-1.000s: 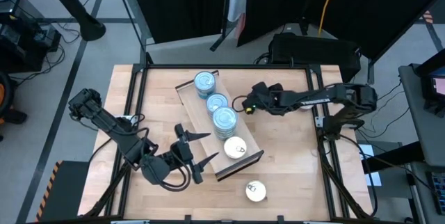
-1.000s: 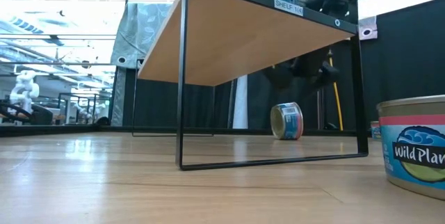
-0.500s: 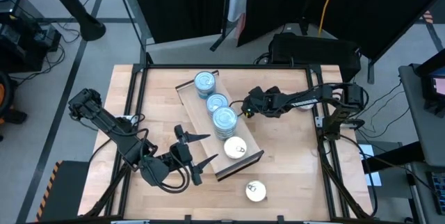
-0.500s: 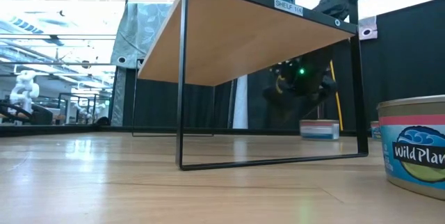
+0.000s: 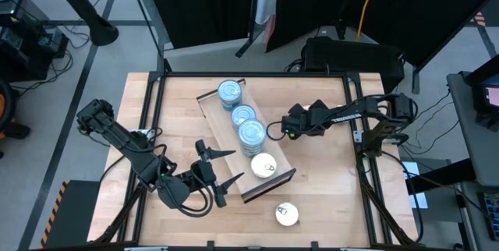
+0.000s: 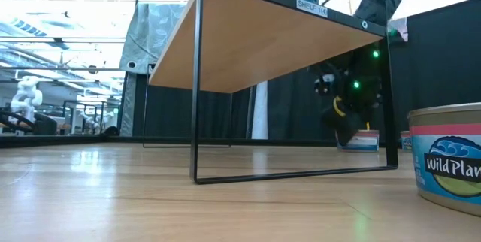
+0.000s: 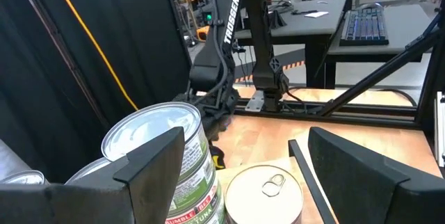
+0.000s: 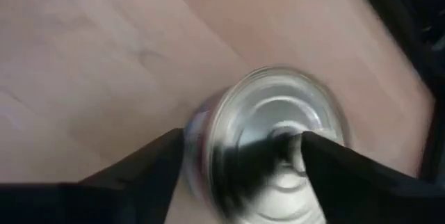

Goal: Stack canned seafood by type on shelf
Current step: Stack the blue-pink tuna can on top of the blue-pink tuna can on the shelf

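- The high view shows the shelf (image 5: pixel 248 143) lying slantwise on the wooden surface (image 5: pixel 327 196), with three blue-topped stacks (image 5: pixel 242 118) and a pale-topped pull-tab tin (image 5: pixel 264 165) on it; a loose tin (image 5: pixel 286 214) sits nearby.
- The right wrist view shows the right gripper (image 8: pixel 243 156), jaws apart, astride a shiny round tin (image 8: pixel 278 133).
- The low view places that tin (image 6: pixel 362 140) on the surface.
- The left gripper (image 5: pixel 222 167) hovers beside the shelf, jaws apart.
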You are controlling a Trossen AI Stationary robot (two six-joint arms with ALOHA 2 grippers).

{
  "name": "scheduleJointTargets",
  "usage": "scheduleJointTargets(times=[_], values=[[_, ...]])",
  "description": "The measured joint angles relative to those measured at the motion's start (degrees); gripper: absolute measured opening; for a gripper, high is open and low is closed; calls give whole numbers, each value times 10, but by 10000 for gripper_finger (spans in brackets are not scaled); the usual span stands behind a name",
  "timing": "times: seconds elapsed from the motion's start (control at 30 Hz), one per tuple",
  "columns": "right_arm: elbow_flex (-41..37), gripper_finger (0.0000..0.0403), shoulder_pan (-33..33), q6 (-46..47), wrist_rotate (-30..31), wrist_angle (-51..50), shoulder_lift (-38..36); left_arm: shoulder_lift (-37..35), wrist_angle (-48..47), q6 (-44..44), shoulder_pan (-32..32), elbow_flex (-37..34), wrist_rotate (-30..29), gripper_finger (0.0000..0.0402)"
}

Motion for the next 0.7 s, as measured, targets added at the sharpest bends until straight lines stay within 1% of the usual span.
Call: scheduleJointTargets(times=[0.07,0.17,0.3,0.4,0.53,0.7], values=[[-20,253,0,0,4,30,0,0,0,0,0,0,0,306],[-32,208,0,10,15,34,-2,0,2,-1,0,0,0,306],[-34,165,6,14,22,32,-3,0,3,-1,0,0,0,306],[-34,146,17,17,17,27,-14,0,3,-1,0,0,0,306],[-34,132,29,19,6,24,-44,0,3,-1,0,0,0,306],[-34,107,32,8,-12,18,-72,0,5,-1,0,0,0,306]])
